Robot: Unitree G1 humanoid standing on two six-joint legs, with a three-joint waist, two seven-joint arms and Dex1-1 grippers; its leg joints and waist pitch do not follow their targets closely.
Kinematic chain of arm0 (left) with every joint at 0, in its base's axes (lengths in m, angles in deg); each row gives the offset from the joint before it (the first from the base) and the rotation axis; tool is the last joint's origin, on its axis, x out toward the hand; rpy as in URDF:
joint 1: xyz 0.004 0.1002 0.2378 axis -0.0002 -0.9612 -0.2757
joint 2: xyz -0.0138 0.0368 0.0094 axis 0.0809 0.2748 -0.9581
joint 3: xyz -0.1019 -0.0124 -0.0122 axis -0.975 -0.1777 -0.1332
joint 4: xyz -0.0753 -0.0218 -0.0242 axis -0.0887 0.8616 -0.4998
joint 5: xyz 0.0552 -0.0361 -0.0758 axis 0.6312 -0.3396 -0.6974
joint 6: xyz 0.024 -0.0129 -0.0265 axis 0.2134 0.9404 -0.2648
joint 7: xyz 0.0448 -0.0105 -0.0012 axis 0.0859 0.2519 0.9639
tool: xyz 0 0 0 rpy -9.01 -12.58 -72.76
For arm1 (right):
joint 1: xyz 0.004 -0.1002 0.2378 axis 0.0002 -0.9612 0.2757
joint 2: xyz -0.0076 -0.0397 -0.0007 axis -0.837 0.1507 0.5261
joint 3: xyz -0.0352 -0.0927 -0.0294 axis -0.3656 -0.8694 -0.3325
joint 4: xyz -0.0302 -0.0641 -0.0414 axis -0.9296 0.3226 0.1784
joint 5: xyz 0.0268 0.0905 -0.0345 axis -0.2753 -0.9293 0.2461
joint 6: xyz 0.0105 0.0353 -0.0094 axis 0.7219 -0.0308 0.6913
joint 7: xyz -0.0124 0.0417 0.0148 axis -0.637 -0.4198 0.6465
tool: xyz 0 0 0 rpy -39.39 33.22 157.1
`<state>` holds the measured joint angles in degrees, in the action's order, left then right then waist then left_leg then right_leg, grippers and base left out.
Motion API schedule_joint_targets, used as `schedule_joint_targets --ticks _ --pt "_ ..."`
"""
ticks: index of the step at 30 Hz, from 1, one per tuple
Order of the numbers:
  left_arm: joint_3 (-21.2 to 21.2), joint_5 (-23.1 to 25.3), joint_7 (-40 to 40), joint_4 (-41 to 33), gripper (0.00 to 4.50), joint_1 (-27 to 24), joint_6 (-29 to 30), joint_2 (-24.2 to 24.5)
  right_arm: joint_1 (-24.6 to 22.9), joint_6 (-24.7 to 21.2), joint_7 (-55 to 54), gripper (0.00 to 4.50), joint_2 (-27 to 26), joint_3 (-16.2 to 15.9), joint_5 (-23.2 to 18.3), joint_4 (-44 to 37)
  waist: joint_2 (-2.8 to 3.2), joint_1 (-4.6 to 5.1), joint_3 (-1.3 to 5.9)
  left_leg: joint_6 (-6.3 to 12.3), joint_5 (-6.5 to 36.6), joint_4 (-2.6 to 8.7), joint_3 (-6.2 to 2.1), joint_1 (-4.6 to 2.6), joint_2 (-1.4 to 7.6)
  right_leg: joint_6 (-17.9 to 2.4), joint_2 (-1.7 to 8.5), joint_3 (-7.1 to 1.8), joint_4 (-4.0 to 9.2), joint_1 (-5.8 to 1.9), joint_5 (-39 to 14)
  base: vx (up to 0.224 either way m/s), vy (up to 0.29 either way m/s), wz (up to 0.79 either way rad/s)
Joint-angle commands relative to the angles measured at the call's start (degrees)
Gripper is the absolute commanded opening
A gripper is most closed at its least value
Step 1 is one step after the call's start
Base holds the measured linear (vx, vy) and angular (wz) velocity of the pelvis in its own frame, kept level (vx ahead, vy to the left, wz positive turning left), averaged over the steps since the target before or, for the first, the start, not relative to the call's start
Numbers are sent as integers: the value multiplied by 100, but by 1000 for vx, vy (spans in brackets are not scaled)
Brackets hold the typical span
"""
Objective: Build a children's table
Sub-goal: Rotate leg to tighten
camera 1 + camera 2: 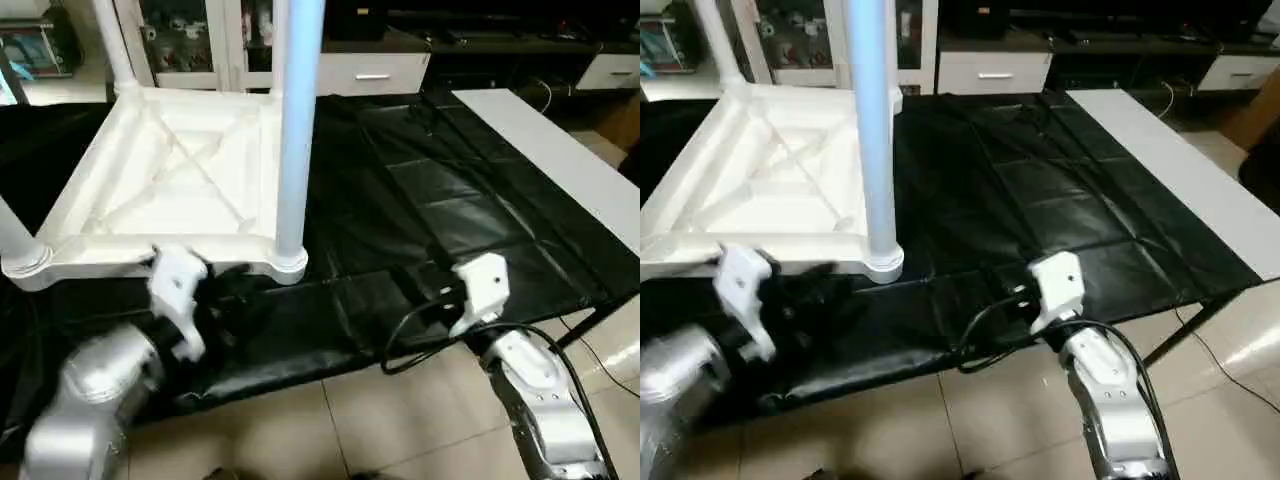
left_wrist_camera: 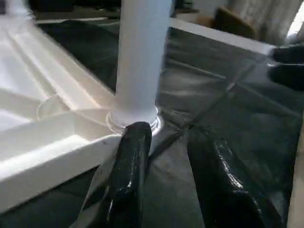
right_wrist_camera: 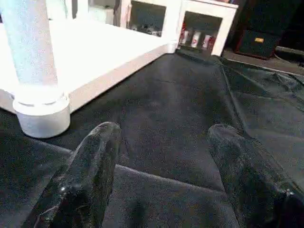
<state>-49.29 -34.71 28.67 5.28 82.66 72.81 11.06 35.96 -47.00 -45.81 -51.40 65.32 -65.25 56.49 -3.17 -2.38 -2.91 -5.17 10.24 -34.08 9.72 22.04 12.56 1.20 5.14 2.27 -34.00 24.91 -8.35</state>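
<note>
Just ahead of the spread, empty left pincer (image 2: 166, 175), the upturned table (image 1: 160, 180) lies on the black surface (image 1: 420, 200); probably light, stiff, slippery plastic, best gripped by a leg (image 2: 140, 61).

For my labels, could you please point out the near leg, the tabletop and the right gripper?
near leg (image 1: 296, 130), left eye view, mid shaft.
tabletop (image 1: 175, 170), left eye view, ribbed underside.
right gripper (image 3: 161, 142), right wrist view, between open fingertips.

From my seat, the upside-down white plastic children's table (image 1: 160, 190) with its upright tube legs blocks my left side; the nearest tapered leg (image 1: 295, 130) stands right ahead of the left gripper (image 2: 166, 156), maybe touching. The wrinkled black cloth (image 1: 450, 200) rightward looks bare, so I've got passing room.
</note>
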Motion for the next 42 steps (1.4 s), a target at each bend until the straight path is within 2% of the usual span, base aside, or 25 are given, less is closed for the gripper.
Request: schedule_joint_targets --ticks 1,2,4,6,7,11,13,17,20,21,23,25,26,28,29,30,31,32,33,34,35,37,40,41,42 --pt "-35 177 259 -67 160 17 119 -12 -25 26 35 323 16 102 -70 -137 60 -2 289 -46 2589 488 19 -59 -24 -245 64 -87 527 -185 -2741 0 0 0" --pt "114 463 377 138 160 108 192 122 -21 24 -2 323 9 111 -45 -117 -14 12 286 -18 2563 478 18 -53 -31 -160 60 -75 539 -182 -2923 0 0 0" --pt "397 996 547 643 160 383 32 351 -6 5 -49 323 -12 110 -22 -82 38 -2 286 -10 2568 469 11 -85 -46 -65 53 -73 563 -143 -3073 0 0 0" --pt "576 1253 775 1236 160 784 137 420 26 -8 -65 323 -4 70 10 -31 63 15 290 -55 2582 472 -7 -90 -63 12 48 -60 574 -142 -3141 0 0 0" --pt "620 1295 849 1493 160 970 120 402 41 -1 -53 323 15 40 37 -14 78 21 295 -74 2603 474 -10 -102 -69 -18 41 -59 580 -132 -3080 0 0 0" --pt "1048 1387 559 2410 160 1654 -186 318 83 10 -17 323 69 -13 104 -4 75 22 323 -79 2574 506 -49 -59 -57 -221 95 -63 540 -205 -2782 0 0 0" --pt "1296 1354 237 2792 160 1941 -338 183 69 -7 13 323 105 1 101 -22 102 15 344 -60 2478 501 -40 -72 -53 -327 104 -77 534 -206 -2550 0 0 0" --pt "1531 1410 111 3202 160 2228 -525 45 23 -93 130 323 182 -21 52 -78 81 7 364 19 2236 489 -5 -50 -50 -560 99 -101 478 -246 -1989 0 0 0" --pt "1660 1471 174 3538 160 2485 -689 -119 -125 -539 773 323 357 -171 -419 -345 82 -29 376 153 2072 465 16 -62 -42 -680 98 -109 460 -278 -1747 0 0 0" --pt "1684 1507 261 3684 160 2570 -818 -181 -261 -921 1353 323 532 -326 -888 -675 73 -41 386 190 2047 458 12 -59 -31 -713 103 -110 441 -297 -1669 0 0 0" --pt "1697 1555 308 3789 160 2605 -946 -198 -346 -1140 1712 323 688 -435 -1144 -886 80 -105 397 316 1749 452 11 -34 -9 -789 130 -114 414 -330 -1356 0 0 0" --pt "1693 1559 282 3842 160 2611 -1099 -201 -420 -1278 2018 323 873 -521 -1323 -1049 68 -119 406 315 1559 451 4 -9 0 -845 143 -101 381 -366 -1208 0 0 0" --pt "1599 1430 255 3680 160 2495 -1348 -223 -468 -1449 2256 323 1062 -497 -1526 -1151 11 -127 409 352 1512 431 23 -28 6 -891 145 -105 386 -356 -1163 0 0 0" --pt "1578 1393 244 3639 160 2467 -1385 -225 -469 -1457 2274 323 1087 -483 -1537 -1151 42 -147 410 356 1464 433 22 -28 14 -943 154 -106 369 -351 -1160 0 0 0" --pt "1523 1303 190 3426 160 2352 -1368 -201 -435 -1434 2217 323 1098 -432 -1446 -1099 25 -145 398 343 1513 431 37 -38 12 -957 148 -103 386 -325 -1288 0 0 0" --pt "1523 1303 190 3426 160 2352 -1368 -201 -435 -1434 2217 323 1098 -432 -1446 -1099 25 -145 399 319 1524 438 27 -27 20 -962 164 -102 373 -340 -1331 0 0 0" --pt "1301 1012 98 2640 160 1929 -1152 -129 -339 -1277 1929 323 1021 -254 -1241 -956 16 -155 392 261 1572 448 25 -33 35 -964 178 -99 372 -334 -1457 0 0 0" --pt "1262 960 84 2499 160 1851 -1120 -116 -324 -1268 1879 323 1011 -221 -1220 -940 12 -115 369 218 1603 480 33 11 33 -949 182 -95 395 -348 -1632 0 0 0" --pt "1051 788 128 1868 160 1493 -911 -72 -224 -1273 1487 323 930 -76 -1066 -852 34 -134 374 186 1686 454 52 -46 36 -920 164 -95 408 -297 -1756 0 0 0" --pt "999 759 154 1727 160 1412 -852 -64 -195 -1278 1369 323 904 -45 -1017 -826 15 -125 360 160 1772 456 59 -66 44 -911 155 -104 417 -269 -1842 0 0 0" --pt "663 623 431 1057 160 1007 -536 -114 -66 -1422 809 323 730 135 -990 -749 34 -94 333 69 1952 489 46 -43 39 -787 139 -85 431 -276 -2181 0 0 0" --pt "413 639 731 682 160 764 -427 -198 22 -1558 334 323 594 237 -888 -668 20 -79 321 26 2079 478 52 -74 29 -706 115 -82 463 -237 -2331 0 0 0" --pt "-132 409 1237 193 160 405 -638 -548 214 -1290 -409 323 170 319 -603 -528 43 -79 312 -80 2349 462 40 -101 -6 -417 92 -53 530 -185 -2762 0 0 0" --pt "-230 455 1414 108 160 300 -767 -652 266 -1181 -575 323 36 331 -533 -517 38 -82 299 -96 2551 461 26 -115 -16 -237 73 -36 582 -147 -3009 0 0 0" --pt "-192 594 1460 27 160 114 -741 -627 302 -1193 -652 323 -67 316 -517 -522 36 -71 294 -104 2604 467 15 -104 -18 -187 70 -28 590 -150 -3053 0 0 0"
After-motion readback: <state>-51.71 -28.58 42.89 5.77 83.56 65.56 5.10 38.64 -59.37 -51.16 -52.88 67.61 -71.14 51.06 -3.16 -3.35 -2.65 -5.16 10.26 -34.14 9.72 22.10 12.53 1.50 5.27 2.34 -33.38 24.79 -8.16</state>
